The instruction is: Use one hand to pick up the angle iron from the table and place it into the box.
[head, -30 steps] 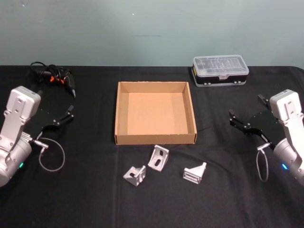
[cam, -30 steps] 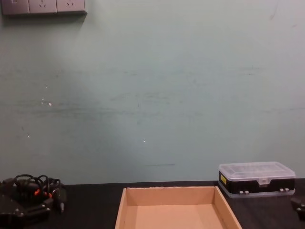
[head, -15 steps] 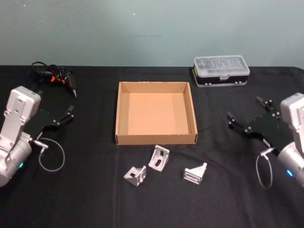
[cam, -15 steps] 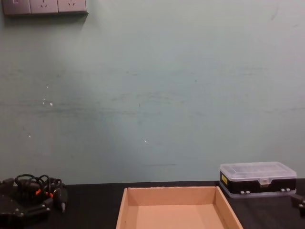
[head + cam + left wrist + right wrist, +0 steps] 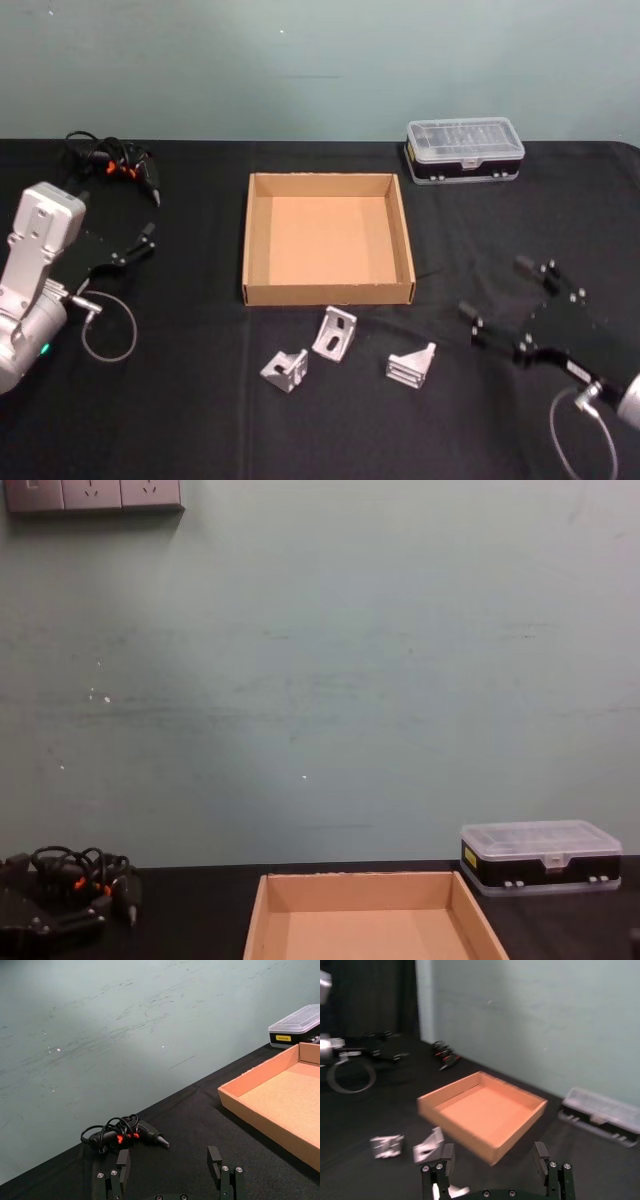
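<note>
Irons x3 lie loose on the worktop (image 5: 200, 410), just in front of the box (image 5: 327, 292): left iron (image 5: 285, 368), mid iron (image 5: 335, 333) closest to the box's near wall, right iron (image 5: 411, 364). None touch each other or the box.

R arm (image 5: 572, 335) sits low at the front right. I read the R jaws as spread wide w/ nothing btwn them, pointing at the box, near the right iron but apart.

L arm (image 5: 40, 250) is parked at the left edge. L jaws are also apart and hold nothing, facing a cabled tool (image 5: 112, 165) at back left. Case (image 5: 463, 150) is at back right, close beside the box.
</note>
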### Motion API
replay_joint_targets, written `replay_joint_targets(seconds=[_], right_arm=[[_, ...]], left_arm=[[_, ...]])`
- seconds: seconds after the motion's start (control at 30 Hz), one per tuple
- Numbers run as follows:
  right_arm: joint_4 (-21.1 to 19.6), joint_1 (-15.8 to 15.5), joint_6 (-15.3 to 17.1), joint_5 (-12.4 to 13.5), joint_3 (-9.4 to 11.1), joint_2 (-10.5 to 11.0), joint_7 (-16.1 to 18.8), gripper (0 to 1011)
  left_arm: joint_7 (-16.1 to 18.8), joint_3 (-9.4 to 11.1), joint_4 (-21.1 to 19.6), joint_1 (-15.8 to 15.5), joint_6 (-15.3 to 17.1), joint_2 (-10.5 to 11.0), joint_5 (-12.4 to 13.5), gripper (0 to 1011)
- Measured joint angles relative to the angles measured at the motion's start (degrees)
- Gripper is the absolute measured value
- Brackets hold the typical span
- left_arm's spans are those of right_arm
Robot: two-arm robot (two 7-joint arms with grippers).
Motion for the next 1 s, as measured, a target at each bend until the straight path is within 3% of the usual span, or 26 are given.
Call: replay_joint_targets(seconds=[0.13,0.3,0.57,1.0], right_arm=[[-2.9,-2.8,3.1,2.1,0.7,1.9,1.8,1000],[-3.7,-2.3,9.2,3.1,-1.1,2.4,4.7,1000],[-0.4,2.1,15.6,1.2,-4.3,-0.9,6.1,1000],[2.4,5.8,19.6,-2.0,-5.9,-4.1,7.8,1000]], left_arm=[[0.0,0.0,0.0,0.0,0.0,0.0,0.0,1011],[0.0,0.0,0.0,0.0,0.0,0.0,0.0,1011],[0.0,0.0,0.0,0.0,0.0,0.0,0.0,1011],[0.0,0.0,0.0,0.0,0.0,0.0,0.0,1011]])
